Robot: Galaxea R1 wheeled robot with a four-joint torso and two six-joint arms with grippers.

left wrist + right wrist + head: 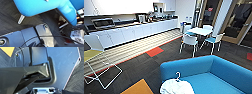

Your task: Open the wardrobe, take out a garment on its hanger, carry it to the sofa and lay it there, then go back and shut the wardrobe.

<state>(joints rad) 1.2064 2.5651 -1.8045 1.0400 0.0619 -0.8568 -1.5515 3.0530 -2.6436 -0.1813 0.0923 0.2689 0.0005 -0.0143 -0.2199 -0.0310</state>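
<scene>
shirt [177, 87] on hanger [178, 75] lay bunched on sofa [204, 70] seat at 6 o'clock in head view, hook toward 12; no gripper on it, finger state unreadable.

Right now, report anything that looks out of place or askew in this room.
A white T-shirt on its hanger lies bunched on the blue sofa seat, an odd spot for clothing. A white wire-frame chair at far left appears tilted. Nothing looks spilled or damaged.
</scene>
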